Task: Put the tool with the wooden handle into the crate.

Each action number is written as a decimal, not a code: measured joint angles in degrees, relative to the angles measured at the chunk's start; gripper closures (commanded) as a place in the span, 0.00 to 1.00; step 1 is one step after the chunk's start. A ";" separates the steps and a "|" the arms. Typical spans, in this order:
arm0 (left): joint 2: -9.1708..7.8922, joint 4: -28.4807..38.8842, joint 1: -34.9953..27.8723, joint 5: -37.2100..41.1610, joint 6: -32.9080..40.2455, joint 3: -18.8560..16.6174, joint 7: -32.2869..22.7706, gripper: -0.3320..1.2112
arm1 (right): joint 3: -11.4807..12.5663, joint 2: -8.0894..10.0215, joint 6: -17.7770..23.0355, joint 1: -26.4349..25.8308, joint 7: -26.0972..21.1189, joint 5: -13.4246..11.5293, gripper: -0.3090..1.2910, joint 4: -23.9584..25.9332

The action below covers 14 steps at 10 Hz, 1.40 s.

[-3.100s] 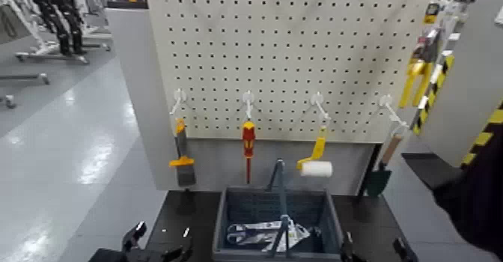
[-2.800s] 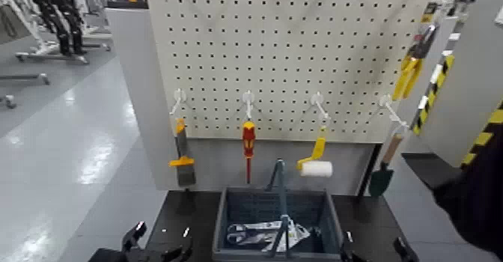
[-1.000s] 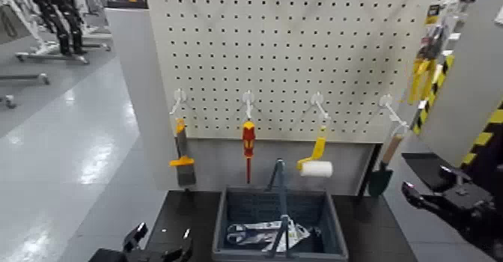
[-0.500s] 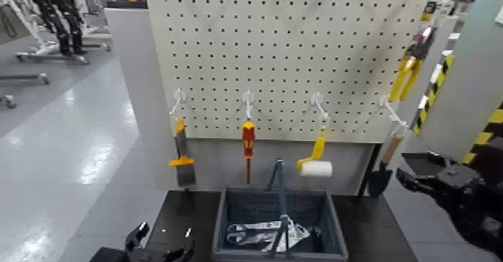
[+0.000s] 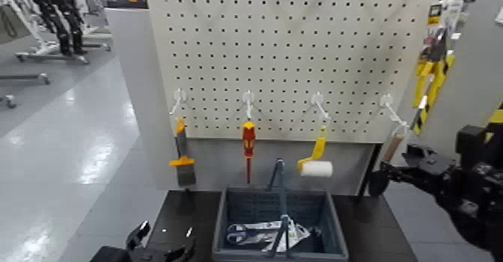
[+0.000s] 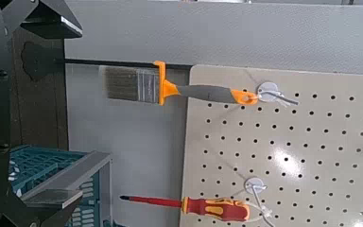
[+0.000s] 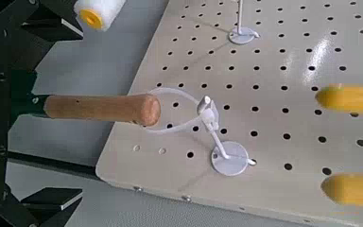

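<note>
While you read from the robot outward, take each line in turn:

Left gripper (image 5: pixel 161 244): parked low at the near left edge of the dark table (image 5: pixel 374 231); its claw is released.

Crate: the dark grey-blue slotted plastic basket with the tall arched handle (image 5: pixel 278 218) sits mid-table below the board; inside you see white and dark items lying flat, too unclear to name.

Right gripper (image 5: pixel 383 181): raised at the right, claw released, its black fingers (image 7: pixel 40 21) set either side of the trowel without closing.

Task tool: the small trowel with the light tan wooden handle (image 7: pixel 95 108) hangs on a white hook (image 7: pixel 217 144) at the right end of the white pegboard (image 5: pixel 299 55), not in the crate.

Other hooks: orange-collared grey paintbrush (image 6: pixel 161 87), red-and-yellow screwdriver (image 5: pixel 248 144), yellow-handled white paint roller (image 5: pixel 315 162).
</note>
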<state>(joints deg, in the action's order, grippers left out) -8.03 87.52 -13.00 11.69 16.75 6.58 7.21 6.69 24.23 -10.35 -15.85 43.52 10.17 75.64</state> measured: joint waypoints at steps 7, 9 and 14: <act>0.13 -0.42 0.53 0.00 -0.42 -0.01 0.80 0.29 | -2.03 0.19 1.31 -2.30 -0.02 1.85 0.89 -3.10; 0.12 -0.49 0.59 0.00 -0.55 -0.08 0.87 0.29 | -1.90 0.06 1.53 -2.05 -0.01 1.95 0.90 -2.96; 0.12 -0.51 0.51 0.00 -0.59 -0.16 0.90 0.29 | -0.60 -0.71 1.63 -0.50 0.34 2.68 0.90 -0.85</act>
<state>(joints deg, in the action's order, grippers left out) -7.91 87.01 -12.50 11.69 16.17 6.43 8.11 6.09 23.52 -8.72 -16.36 43.86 12.86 74.80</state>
